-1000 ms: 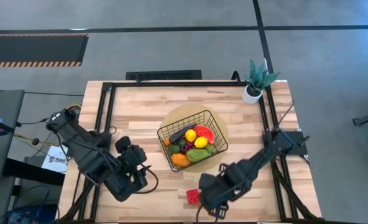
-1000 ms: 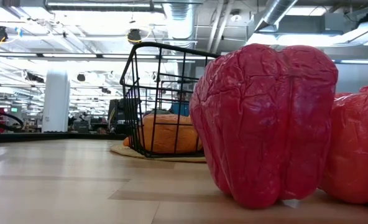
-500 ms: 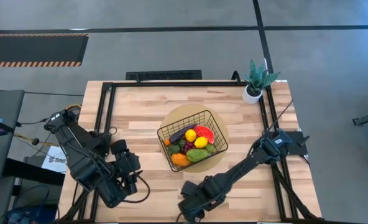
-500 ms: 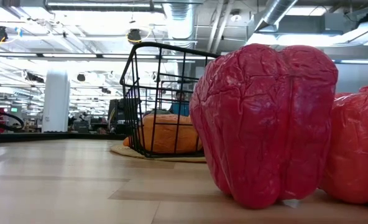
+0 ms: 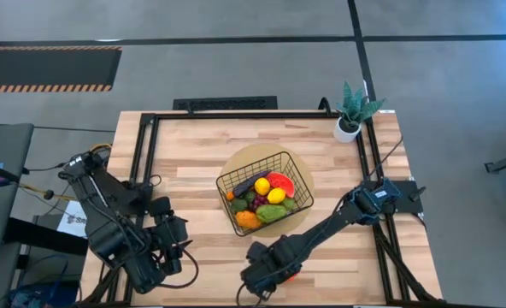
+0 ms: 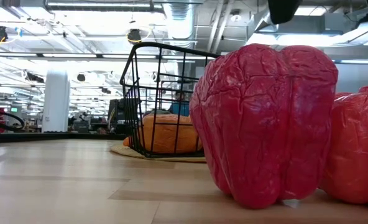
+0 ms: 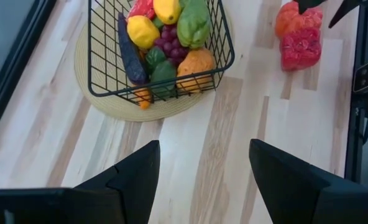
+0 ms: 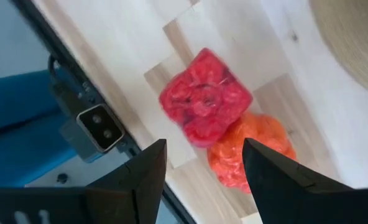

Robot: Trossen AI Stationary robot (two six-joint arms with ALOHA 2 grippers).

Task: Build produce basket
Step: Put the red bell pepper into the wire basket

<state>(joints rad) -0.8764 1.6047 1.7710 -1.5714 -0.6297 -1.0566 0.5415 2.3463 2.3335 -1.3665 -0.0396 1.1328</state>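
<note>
1. The right gripper is hanging open directly over the red pepper, with clear air between them.
2. The orange pepper is touching the red one, blocking one side.
3. The table-edge camera is crowding the other side.
4. Bare table is lying open between the peppers and the basket.
5. The basket's open top is filling up with produce.
</note>
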